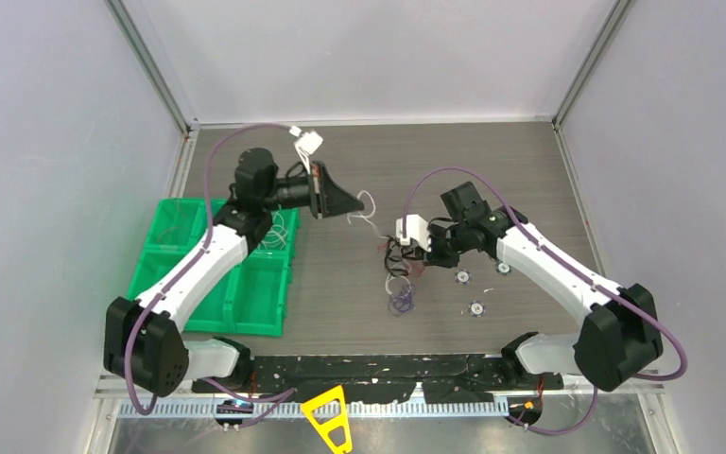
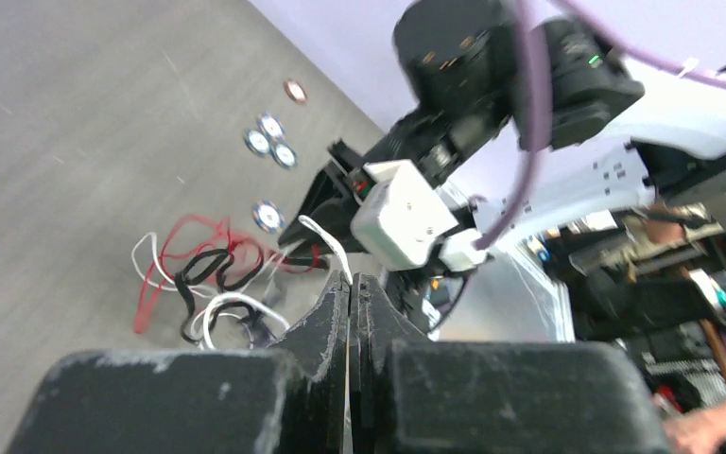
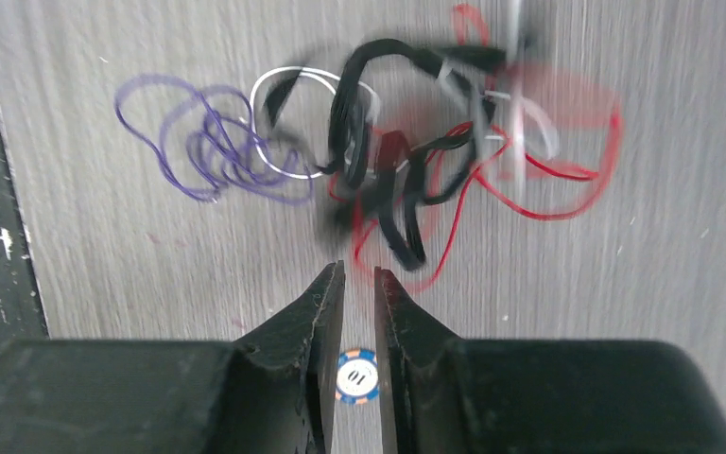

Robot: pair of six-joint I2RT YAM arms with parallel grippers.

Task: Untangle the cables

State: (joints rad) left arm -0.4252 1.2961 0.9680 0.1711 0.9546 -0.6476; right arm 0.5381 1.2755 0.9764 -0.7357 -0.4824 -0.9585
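while the grey worktop (image 1: 340, 317) took up most of the scene, a green tray (image 1: 265, 284) sat at its left side and both arms reached in over the middle. the left end effector (image 1: 352, 204) hung raised above the far part of the worktop. from its own wrist view the left end effector (image 2: 352, 279) was clenched tight, with a white wire (image 2: 326, 236) apparently pinched at the tips and curling away.

the right end effector (image 1: 414, 253) hovered low over the cables (image 1: 399, 270). its fingers stood slightly parted with nothing between them, only the worktop and a small round chip (image 3: 356, 376) showing through the gap.

the cables (image 3: 406, 170) lay on the worktop near its centre, just ahead of the right end effector (image 3: 359, 270). they formed a loose knot of black loops (image 3: 369, 142) crossed by red wire (image 3: 567, 184) and white. a purple coil (image 3: 208, 142) lay beside the knot, mostly free of it.

these wires looked thin, light and limp with a little spring, so one pulled strand would likely drag the whole knot across the smooth surface. the safest hold seemed to be an outer loop, the purple coil or the wide red bend, while the other end effector pinned the black core.

more chips (image 1: 462, 277) lay scattered just to the right.
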